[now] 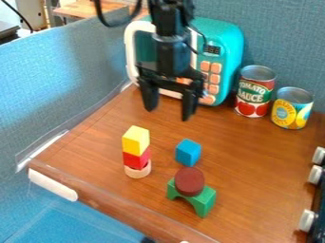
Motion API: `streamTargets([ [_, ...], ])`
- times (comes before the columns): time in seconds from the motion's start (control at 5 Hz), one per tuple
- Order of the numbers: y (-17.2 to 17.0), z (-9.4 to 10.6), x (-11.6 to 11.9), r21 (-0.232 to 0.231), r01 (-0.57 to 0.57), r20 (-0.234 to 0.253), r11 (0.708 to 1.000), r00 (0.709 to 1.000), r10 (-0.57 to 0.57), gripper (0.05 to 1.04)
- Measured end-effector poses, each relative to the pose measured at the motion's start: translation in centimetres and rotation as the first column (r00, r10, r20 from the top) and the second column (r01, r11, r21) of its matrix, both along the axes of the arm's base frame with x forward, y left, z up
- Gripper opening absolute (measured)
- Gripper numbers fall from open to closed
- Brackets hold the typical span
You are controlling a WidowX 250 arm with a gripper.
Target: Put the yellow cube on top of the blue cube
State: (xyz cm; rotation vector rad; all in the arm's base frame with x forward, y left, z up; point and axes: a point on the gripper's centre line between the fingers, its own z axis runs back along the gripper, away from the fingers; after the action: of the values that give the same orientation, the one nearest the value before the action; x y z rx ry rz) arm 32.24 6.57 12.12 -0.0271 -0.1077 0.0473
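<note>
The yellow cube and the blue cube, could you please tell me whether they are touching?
Apart: the camera view shows brown tabletop between the yellow cube, atop a red block, and the blue cube.

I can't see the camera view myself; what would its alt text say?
A black robot gripper, fingers apart, hangs above a wooden table. Below it, a yellow cube tops a stack over a red block; a blue cube sits nearby, beside a green arch bearing a brown cylinder. Behind stand a toy microwave and two cans.

My arm (169,13) hangs from top edge, wrist (171,50) near upright; my gripper (168,114) points down, 2 fingers (190,105) spread well apart.
</note>
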Motion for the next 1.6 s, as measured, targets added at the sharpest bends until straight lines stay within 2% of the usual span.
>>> streamTargets([
  [0.4, 2.3, -0.3, -1.0, 0.079, -0.087, -0.127, 0.993, 0.987, 0.097, 0.999],
  [0.6, 2.8, -0.9, -0.9, 0.106, -0.108, -0.168, 0.989, 0.978, 0.124, 0.999],
  [1.0, 3.2, -1.3, -1.6, 0.121, -0.154, -0.217, 0.981, 0.96, 0.178, 0.999],
  [1.2, 3.1, -1.7, -1.5, 0.117, -0.155, -0.222, 0.981, 0.959, 0.178, 0.999],
  [1.6, 2.9, -5.6, -0.3, 0.024, -0.122, -0.223, 0.992, 0.967, 0.124, 0.999],
])
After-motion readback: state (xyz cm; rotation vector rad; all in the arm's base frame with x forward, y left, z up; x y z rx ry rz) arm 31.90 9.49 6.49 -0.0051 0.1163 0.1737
